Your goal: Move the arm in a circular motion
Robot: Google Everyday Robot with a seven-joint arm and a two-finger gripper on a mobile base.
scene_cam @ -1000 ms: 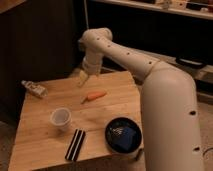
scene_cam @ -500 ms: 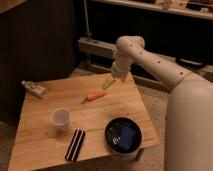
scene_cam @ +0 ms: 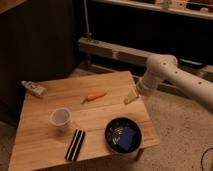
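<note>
nearest the camera, on the front of the wooden table (scene_cam: 37, 142), lie a black striped block (scene_cam: 76, 145) and a dark bowl (scene_cam: 123, 136) with something blue inside; just behind them stands a small pale cup (scene_cam: 60, 118); further back a carrot (scene_cam: 94, 96) lies near the table's middle, and a small bottle-like thing (scene_cam: 34, 89) rests at the far left edge; the gripper (scene_cam: 131, 96), the tan end piece, hangs at the table's right edge, to the right of the carrot and apart from it, holding nothing that can be seen; whether it is spread or closed cannot be told; the arm (scene_cam: 167, 70) reaches in from the right, its rounded elbow raised above the gripper, with a pale rail (scene_cam: 110, 50) and dark shelving behind; a second ago the gripper was over the back middle of the table, slightly left of the carrot, half a second ago over the middle beyond the carrot, and now it has swept right and somewhat nearer, while everything on the table has stayed put; this reads as one curving stretch of the circle, likely under way rather than finished; to close the loop the arm would next need to curve on round and back toward the left, keeping clear of the bowl and cup.
</note>
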